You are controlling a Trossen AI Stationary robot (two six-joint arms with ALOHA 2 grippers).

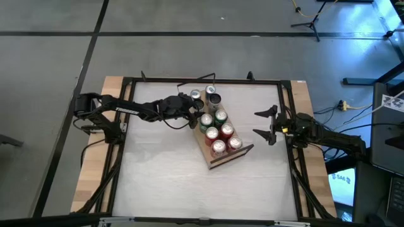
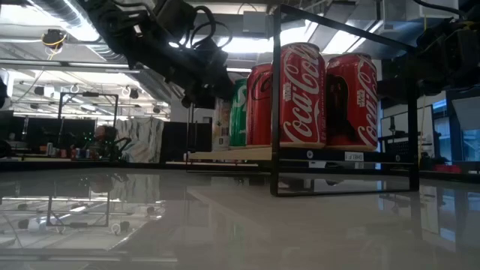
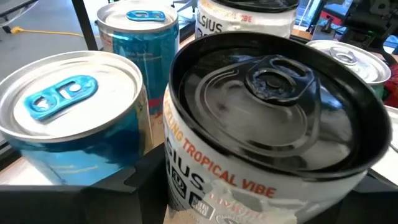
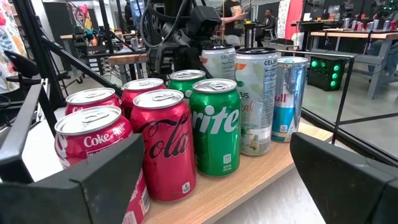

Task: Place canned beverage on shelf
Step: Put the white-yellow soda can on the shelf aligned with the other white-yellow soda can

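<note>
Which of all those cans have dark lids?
The white Celsius can right at the left claw and the one behind it: their tops are black, while the other cans visible have silver tops, two with blue tabs.

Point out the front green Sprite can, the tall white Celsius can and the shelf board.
Sprite can (image 4: 215, 127), right wrist view, label.
Celsius can (image 4: 260, 93), right wrist view, side wall.
Shelf (image 4: 249, 171), right wrist view, bare wooden edge.
</note>
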